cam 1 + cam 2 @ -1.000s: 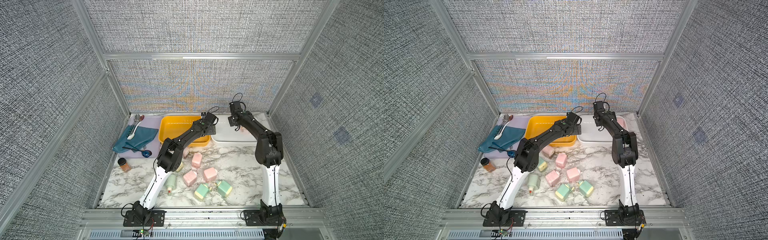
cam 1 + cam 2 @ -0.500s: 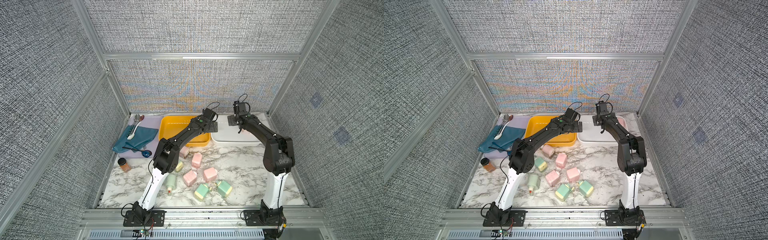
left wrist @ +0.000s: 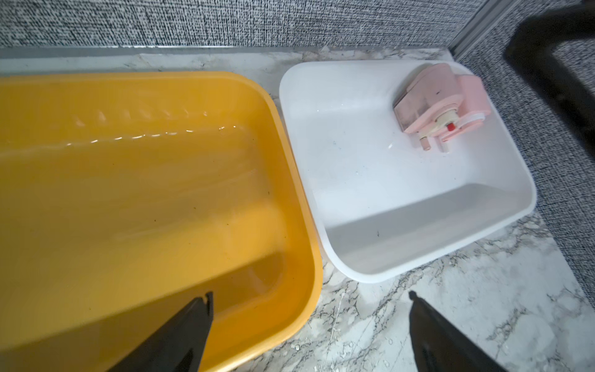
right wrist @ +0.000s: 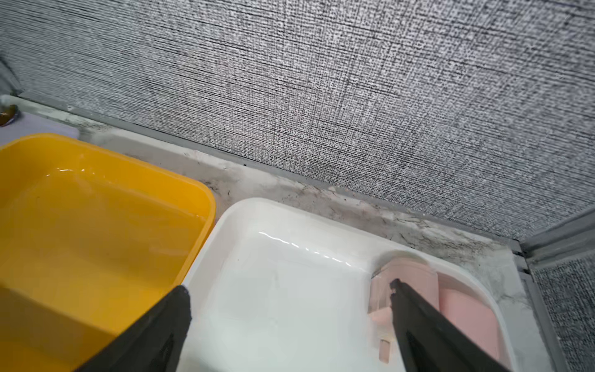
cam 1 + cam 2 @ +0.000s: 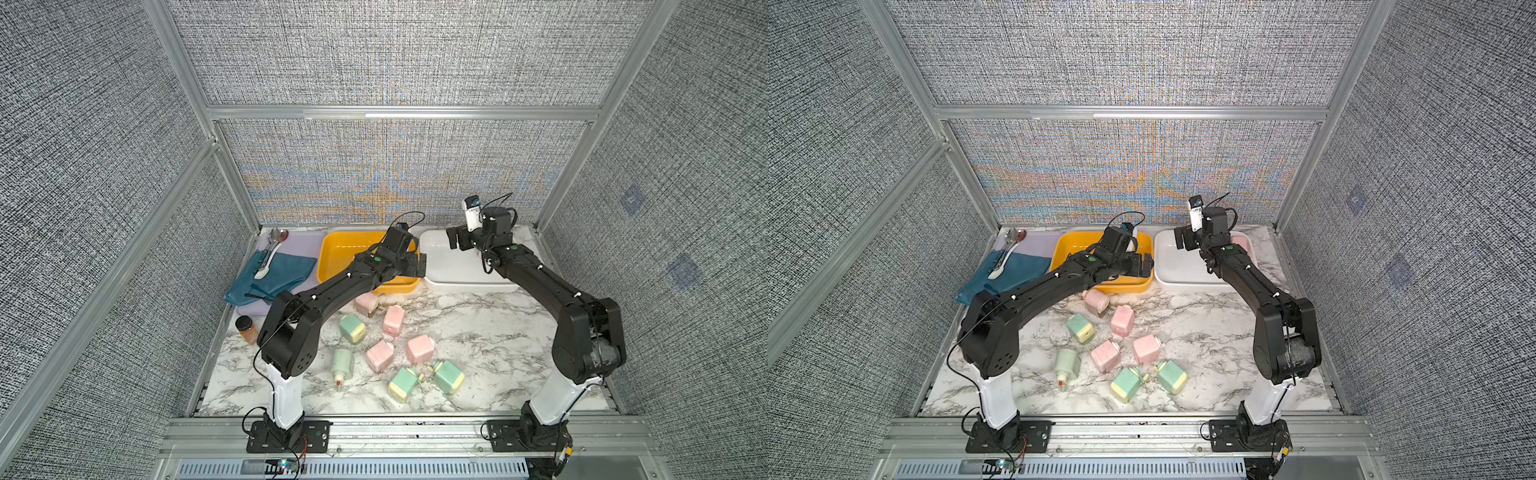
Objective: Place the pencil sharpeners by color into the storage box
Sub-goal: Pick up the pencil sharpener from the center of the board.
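Several pencil sharpeners lie loose on the marble, pink ones (image 5: 392,319) (image 5: 1146,349) and mint green ones (image 5: 352,328) (image 5: 1127,382). Two pink sharpeners (image 3: 431,96) (image 4: 463,309) lie in the far right corner of the white storage box (image 5: 453,270) (image 3: 370,193). The yellow storage box (image 5: 349,257) (image 3: 161,193) beside it holds nothing. My left gripper (image 5: 419,266) (image 3: 310,294) hangs open and empty over the yellow box's front right corner. My right gripper (image 5: 455,241) (image 4: 289,286) is open and empty above the white box, high up and to the left of the pink sharpeners.
A brown spice jar (image 5: 248,329) stands at the left edge. A blue cloth (image 5: 282,274) with a spoon (image 5: 269,259) lies on a lilac mat (image 5: 303,241) at the back left. The wall runs close behind both boxes.
My left gripper has risen near the yellow box's front right corner. The right arm's elbow has swung out to the right while its gripper stays over the white box.
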`<state>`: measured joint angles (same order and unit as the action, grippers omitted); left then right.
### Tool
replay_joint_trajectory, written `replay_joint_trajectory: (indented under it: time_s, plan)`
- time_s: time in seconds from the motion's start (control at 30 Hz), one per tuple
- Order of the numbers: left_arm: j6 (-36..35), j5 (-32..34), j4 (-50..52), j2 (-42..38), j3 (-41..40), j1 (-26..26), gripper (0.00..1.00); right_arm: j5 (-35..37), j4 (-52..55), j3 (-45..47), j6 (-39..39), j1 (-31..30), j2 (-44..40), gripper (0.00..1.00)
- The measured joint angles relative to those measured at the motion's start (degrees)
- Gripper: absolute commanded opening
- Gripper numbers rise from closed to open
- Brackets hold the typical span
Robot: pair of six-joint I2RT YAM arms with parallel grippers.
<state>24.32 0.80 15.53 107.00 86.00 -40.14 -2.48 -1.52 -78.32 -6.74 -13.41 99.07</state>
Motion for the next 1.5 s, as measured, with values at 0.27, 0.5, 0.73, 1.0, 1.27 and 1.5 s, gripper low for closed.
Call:
replay_joint_trajectory:
  time_s: [0.27,0.5,0.73,1.0,1.27,1.5]
  plan:
    - [-10.1,-3.9,-4.5,-13.4,-15.8,0.0,0.99,-14.6,-1.8,6.4,-6.3,-0.5,-6.6,0.99]
    - [-20.1,-10.6,-9.0,-26.0,-29.5,-0.2,0.99,-20.1,-0.3,12.1,-15.2,-5.2,-12.5,0.99]
    - [-29.2,-23.3,-12.3,-31.9,-37.3,-0.2,0.99,-22.1,2.6,22.2,-28.1,-10.8,-19.6,0.99]
    - [-40.7,-31.0,-5.3,-35.5,-40.9,-0.2,0.99,-21.6,9.8,25.4,-39.7,-17.0,-20.7,0.99]
    - [-44.9,-32.3,-2.7,-41.1,-46.0,0.1,0.99,-18.2,19.4,23.2,-44.0,-23.5,-16.7,0.99]
    - [-45.3,-30.1,-2.4,-43.4,-48.2,0.1,0.99,-17.4,26.1,23.1,-44.3,-25.0,-17.7,0.99]
